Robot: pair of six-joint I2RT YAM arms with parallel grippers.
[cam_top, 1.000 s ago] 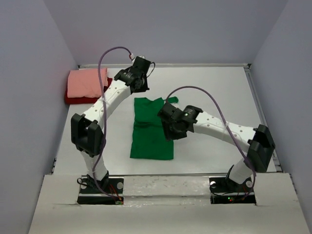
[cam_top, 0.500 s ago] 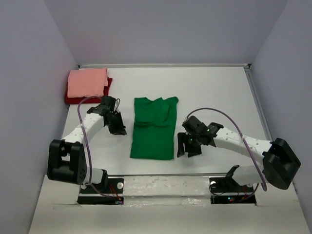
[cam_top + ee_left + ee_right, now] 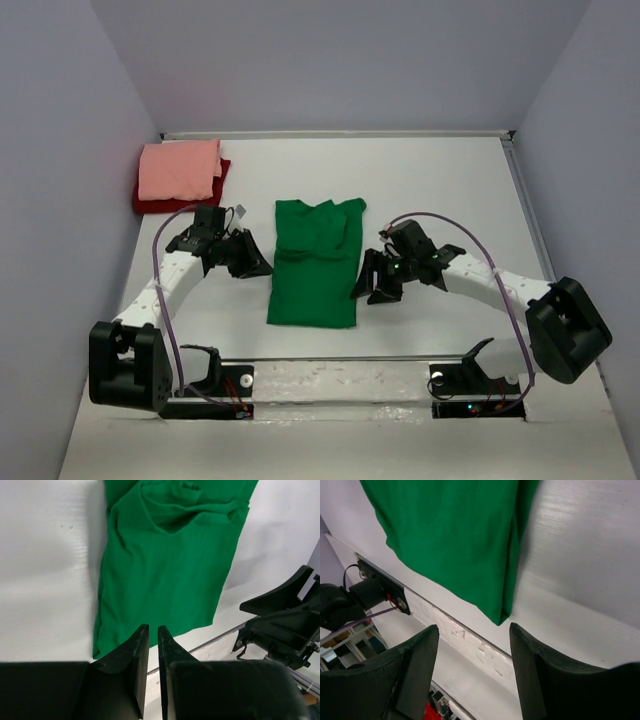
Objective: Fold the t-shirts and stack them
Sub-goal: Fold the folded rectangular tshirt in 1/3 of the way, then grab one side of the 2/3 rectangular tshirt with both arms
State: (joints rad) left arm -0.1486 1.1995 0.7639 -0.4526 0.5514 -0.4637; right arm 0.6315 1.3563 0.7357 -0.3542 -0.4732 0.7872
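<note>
The bright green t-shirt (image 3: 315, 262) lies flat in the middle of the table, folded into a long strip with its collar at the far end. My left gripper (image 3: 262, 268) hovers low just off its left edge. In the left wrist view the left gripper (image 3: 153, 626) shows a narrow empty gap, with the green t-shirt (image 3: 170, 570) beyond it. My right gripper (image 3: 362, 288) sits beside the shirt's right edge. In the right wrist view the right gripper (image 3: 472, 626) is wide open and empty, near the near corner of the green t-shirt (image 3: 455, 535). A folded salmon-pink t-shirt (image 3: 180, 168) rests on a dark red one (image 3: 148, 204) at the far left.
A raised rim (image 3: 335, 134) runs along the table's far side and another (image 3: 535, 230) along its right side. The near ledge (image 3: 340, 378) carries both arm bases. The right arm's black mount (image 3: 280, 620) shows in the left wrist view.
Both arms have come away from the far part of the green shirt and dropped low at its left and right sides. The left jaws have parted slightly. The right jaws have widened.
</note>
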